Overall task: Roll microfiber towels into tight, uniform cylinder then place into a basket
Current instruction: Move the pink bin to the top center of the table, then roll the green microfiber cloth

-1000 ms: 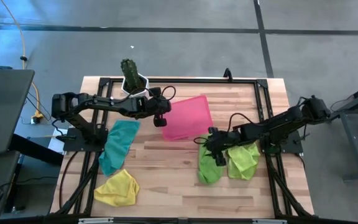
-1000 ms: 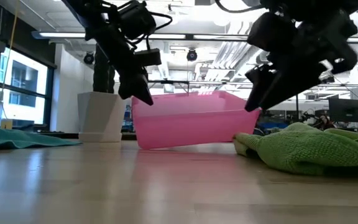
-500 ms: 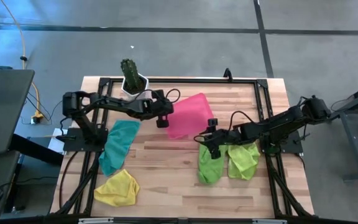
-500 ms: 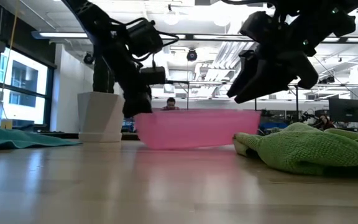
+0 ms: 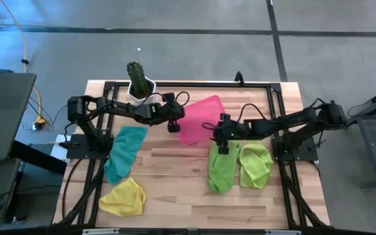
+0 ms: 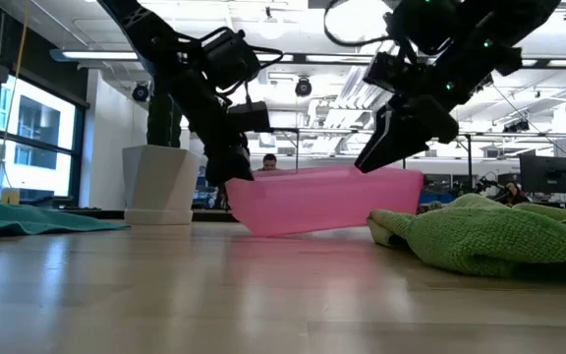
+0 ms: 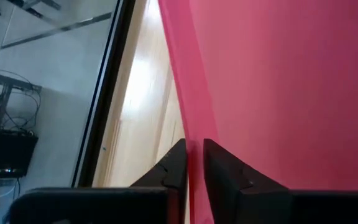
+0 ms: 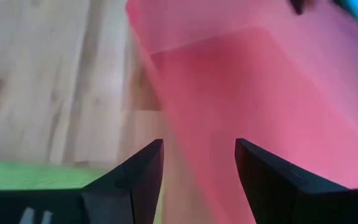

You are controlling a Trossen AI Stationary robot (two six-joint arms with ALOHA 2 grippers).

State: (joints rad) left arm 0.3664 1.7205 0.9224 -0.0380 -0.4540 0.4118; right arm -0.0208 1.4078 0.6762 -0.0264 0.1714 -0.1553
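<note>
A shallow pink basket (image 5: 200,119) sits toward the back middle of a wooden table (image 5: 175,196), its lower left corner down on the wood in the low view. The left gripper (image 5: 173,124) is at the basket's left rim, its fingers close together with the thin pink wall between them, seemingly a light pinch. The right gripper (image 5: 223,138) hovers by the basket's right edge with jaws apart, holding nothing. Likely risk: with such a light hold, the wall could slip out and the basket drop or skid, or the right gripper could knock it. From above, the basket's long axis runs slantwise, from front left to back right. Two lime green towels (image 5: 222,168) lie unrolled front right, a teal towel (image 5: 124,151) and a yellow towel (image 5: 123,198) left.
</note>
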